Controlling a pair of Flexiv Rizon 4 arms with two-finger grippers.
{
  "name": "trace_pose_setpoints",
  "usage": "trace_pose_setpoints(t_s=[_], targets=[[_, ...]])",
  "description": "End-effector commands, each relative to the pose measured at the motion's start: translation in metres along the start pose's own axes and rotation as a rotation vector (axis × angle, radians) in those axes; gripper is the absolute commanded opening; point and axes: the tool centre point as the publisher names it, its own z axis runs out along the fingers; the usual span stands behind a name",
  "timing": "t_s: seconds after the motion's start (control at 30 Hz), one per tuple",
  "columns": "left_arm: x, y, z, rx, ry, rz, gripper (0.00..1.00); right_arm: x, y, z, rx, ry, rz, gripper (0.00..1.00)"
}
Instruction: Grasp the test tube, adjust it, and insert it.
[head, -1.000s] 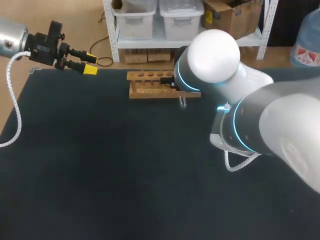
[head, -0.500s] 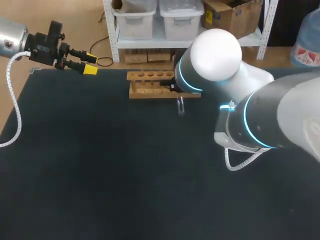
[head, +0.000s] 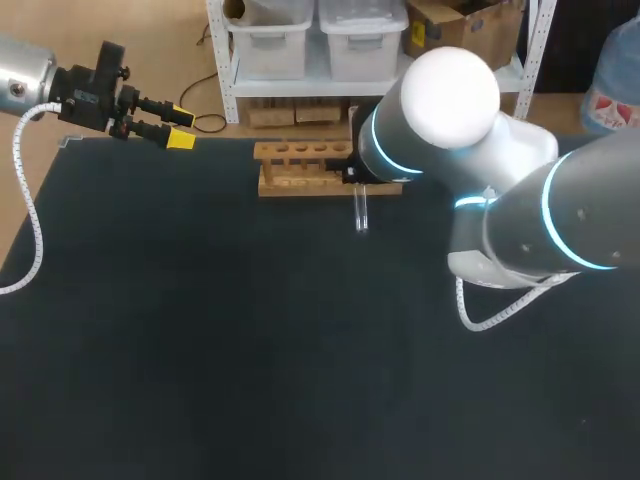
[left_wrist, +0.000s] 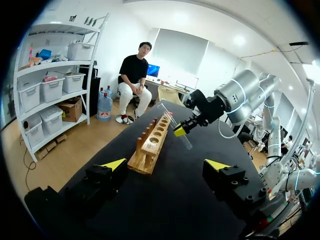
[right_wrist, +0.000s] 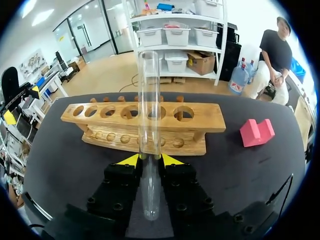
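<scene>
A clear glass test tube (right_wrist: 149, 115) stands upright between the yellow fingertips of my right gripper (right_wrist: 150, 160), which is shut on its lower part. It is held just in front of the wooden rack (right_wrist: 145, 119), whose top bar has a row of holes. In the head view the test tube (head: 361, 212) shows below the rack (head: 300, 170), and my right arm (head: 440, 110) hides its own gripper. My left gripper (head: 180, 128) hangs open over the table's far left corner, well away from the rack. In the left wrist view, my left gripper (left_wrist: 165, 165) faces the rack (left_wrist: 152, 142) and the tube (left_wrist: 175, 127).
A red notched block (right_wrist: 256, 132) lies on the dark table (head: 200, 350) to the right of the rack. My right arm's bulky elbow hangs over the table's right half.
My right arm's elbow has swung to the right. The test tube has come down slightly in front of the rack. The left arm has stayed put.
</scene>
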Motion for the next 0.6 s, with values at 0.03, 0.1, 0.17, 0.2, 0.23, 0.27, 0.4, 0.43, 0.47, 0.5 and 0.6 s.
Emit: trace_pose_setpoints(t_s=[0.03, 0.1, 0.17, 0.2, 0.23, 0.27, 0.4, 0.43, 0.47, 0.5, 0.6], targets=[[0.0, 0.001, 0.0, 0.002, 0.0, 0.001, 1.0, -0.004, -0.001, 0.004, -0.007, 0.073, -0.001, 0.0], [0.0, 0.001, 0.0, 0.002, 0.0, 0.001, 1.0, -0.005, -0.001, 0.004, -0.006, 0.073, 0.0, 0.0], [0.0, 0.001, 0.0, 0.002, 0.0, 0.001, 1.0, -0.005, -0.001, 0.002, -0.003, 0.069, 0.001, 0.0], [0.0, 0.001, 0.0, 0.002, 0.0, 0.001, 1.0, -0.005, -0.001, 0.001, -0.002, 0.068, 0.001, 0.0], [0.0, 0.001, 0.0, 0.002, 0.0, 0.001, 1.0, -0.004, 0.0, 0.0, -0.001, 0.066, 0.003, 0.0], [0.0, 0.001, 0.0, 0.002, 0.0, 0.001, 1.0, -0.004, 0.0, -0.002, 0.002, 0.063, 0.009, 0.0], [0.0, 0.001, 0.0, 0.002, 0.0, 0.001, 1.0, -0.001, 0.003, -0.009, 0.007, 0.06, 0.022, 0.0], [0.0, 0.001, 0.0, 0.002, 0.0, 0.001, 1.0, -0.001, 0.004, -0.011, 0.009, 0.06, 0.025, 0.0], [0.0, 0.001, 0.0, 0.002, 0.0, 0.001, 1.0, 0.0, 0.005, -0.014, 0.011, 0.058, 0.029, 0.0], [0.0, 0.001, 0.0, 0.002, 0.0, 0.001, 1.0, 0.0, 0.006, -0.017, 0.013, 0.056, 0.033, 0.0], [0.0, 0.001, 0.0, 0.002, 0.0, 0.001, 1.0, -0.001, 0.009, -0.027, 0.026, 0.05, 0.043, 0.0]])
